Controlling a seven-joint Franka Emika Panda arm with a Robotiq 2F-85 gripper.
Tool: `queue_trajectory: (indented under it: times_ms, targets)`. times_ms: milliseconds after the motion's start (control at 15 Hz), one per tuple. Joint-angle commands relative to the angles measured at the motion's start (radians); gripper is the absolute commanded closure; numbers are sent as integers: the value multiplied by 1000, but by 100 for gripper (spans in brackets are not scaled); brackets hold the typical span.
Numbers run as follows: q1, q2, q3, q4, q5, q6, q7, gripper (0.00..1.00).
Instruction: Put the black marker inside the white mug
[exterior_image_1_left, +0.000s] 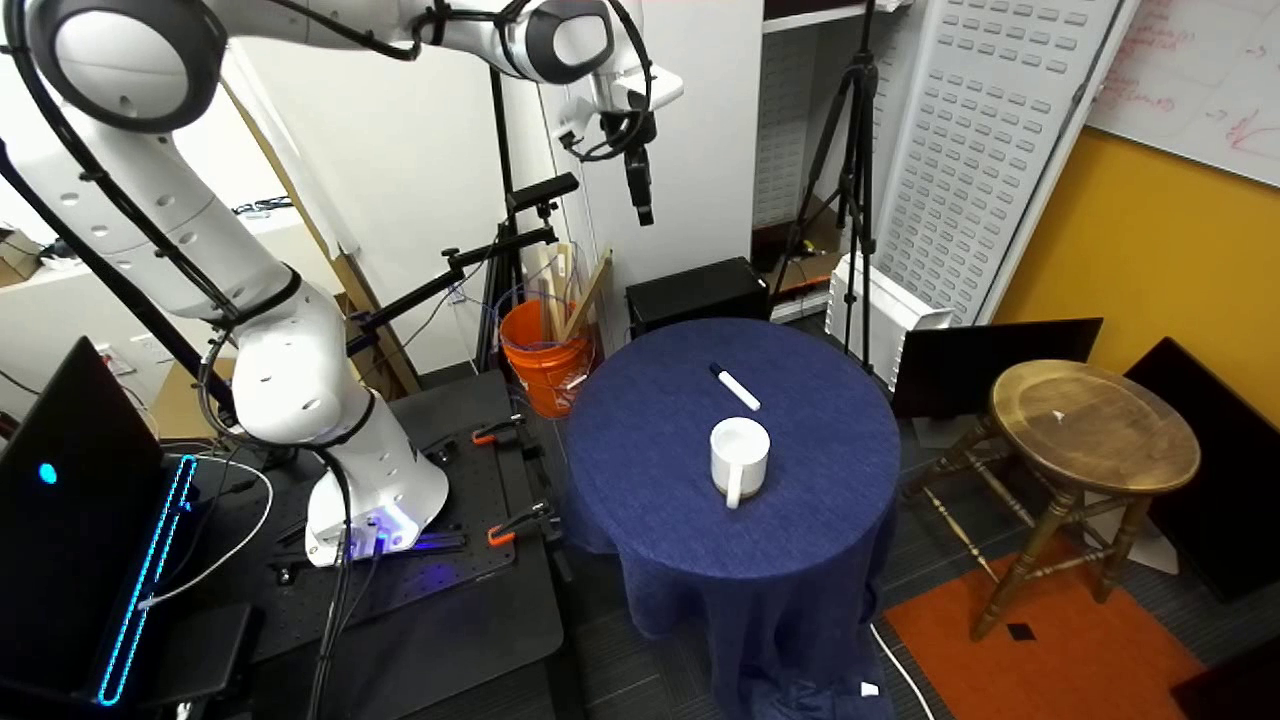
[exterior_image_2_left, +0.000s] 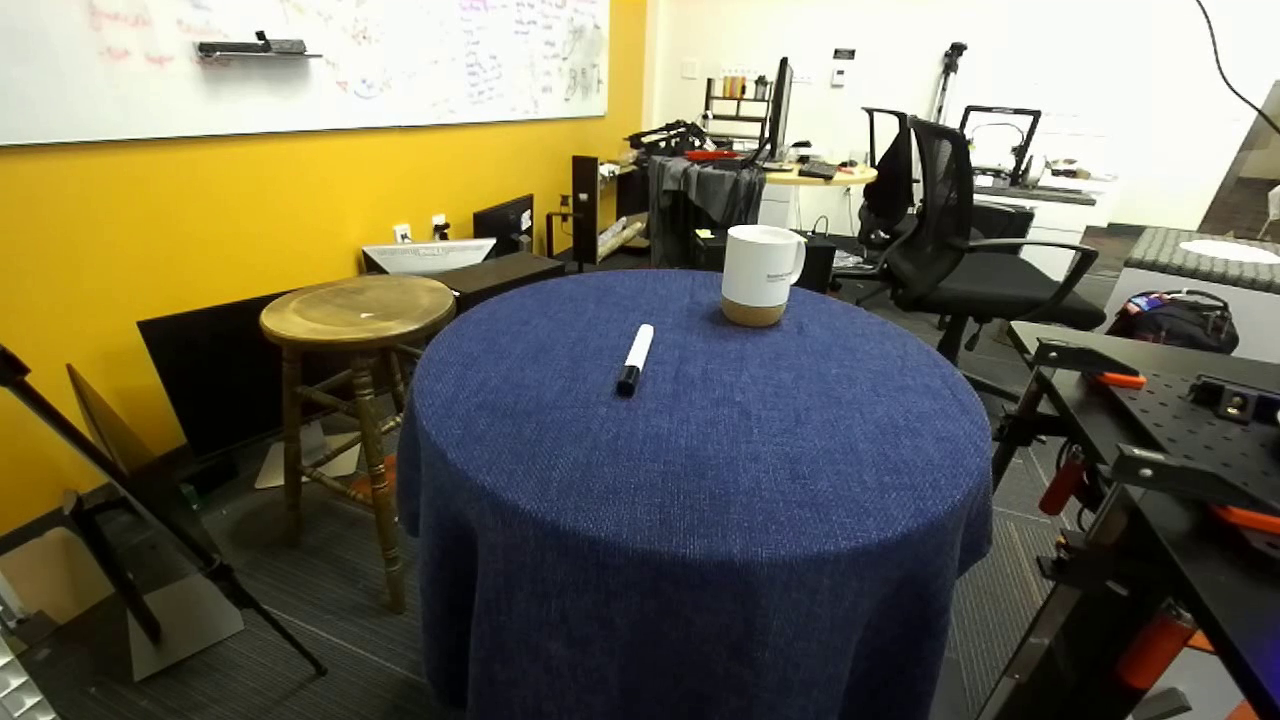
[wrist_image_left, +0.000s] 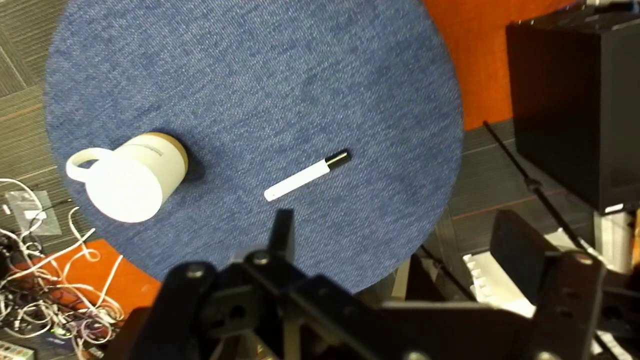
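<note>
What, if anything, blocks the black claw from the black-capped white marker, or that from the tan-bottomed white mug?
Nothing visible: the open claw hangs higher; only blue tablecloth separates marker and mug.

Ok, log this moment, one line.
black gripper open, empty | black-capped white marker lying on round blue-draped table | white cylindrical mug upright, marker outside

The mug (exterior_image_2_left: 755, 272) looks smooth, the tablecloth (wrist_image_left: 280, 90) rough-woven, the stool (exterior_image_1_left: 1095, 430) wooden.

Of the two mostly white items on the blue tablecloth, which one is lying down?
The black-capped marker: it lies on its side on the cloth, while the white mug stands upright, open end up.
</note>
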Motion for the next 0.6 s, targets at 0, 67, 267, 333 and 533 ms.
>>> queue_trajectory:
  times_ms: [0,67,267,333,533]
  targets:
    - [-16,71,-10,41,-89,81,203,0]
    - [-17,93,-14,49,-111,96,264,0]
    - [-13,152,-35,73,-184,121,453,0]
    - [-10,173,-45,80,-205,125,516,0]
    - [1,224,-73,95,-221,129,684,0]
